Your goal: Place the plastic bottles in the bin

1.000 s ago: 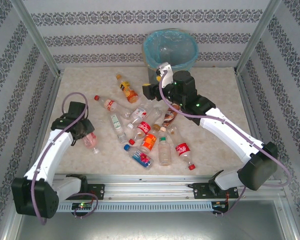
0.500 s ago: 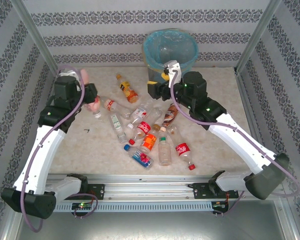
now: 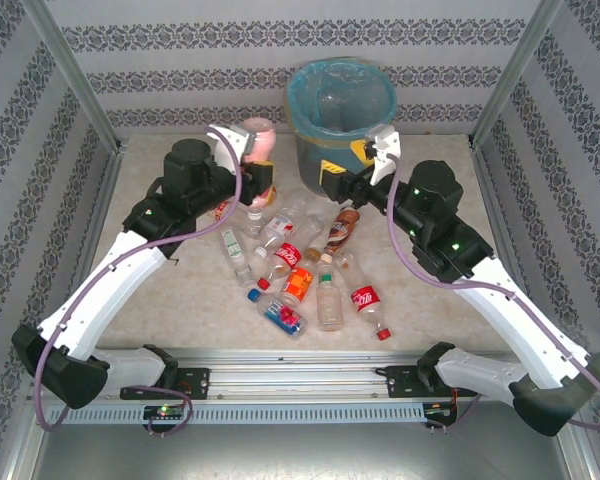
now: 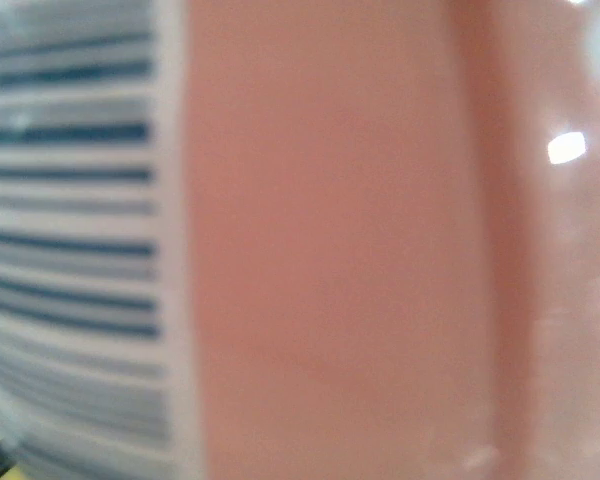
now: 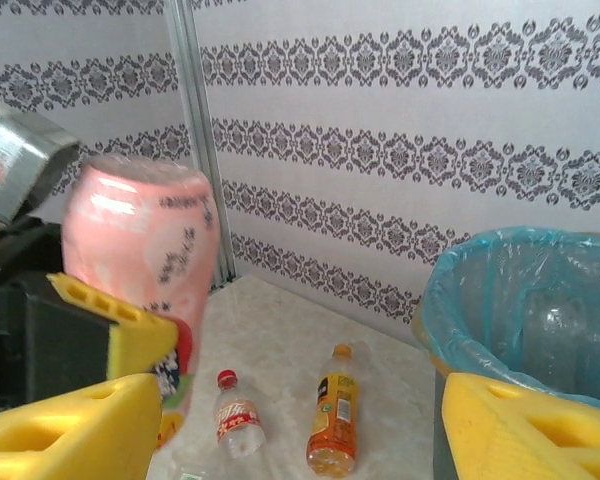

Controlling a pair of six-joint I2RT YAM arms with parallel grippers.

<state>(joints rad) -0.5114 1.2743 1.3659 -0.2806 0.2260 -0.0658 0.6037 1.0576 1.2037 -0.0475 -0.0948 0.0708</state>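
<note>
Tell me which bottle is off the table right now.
The pink-labelled bottle, gripped by the left claw and held up just left of the bin. Every other bottle lies on the table.

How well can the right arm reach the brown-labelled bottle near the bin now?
Probably yes. The right gripper hangs open and empty beside the bin, and the brown-labelled bottle lies uncovered just in front of it, toward the arm's base.

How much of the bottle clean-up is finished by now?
One clear bottle seems to lie in the bin already. The left gripper holds a pink bottle raised beside the bin; the right gripper is open and empty. About ten bottles are left on the table.
</note>
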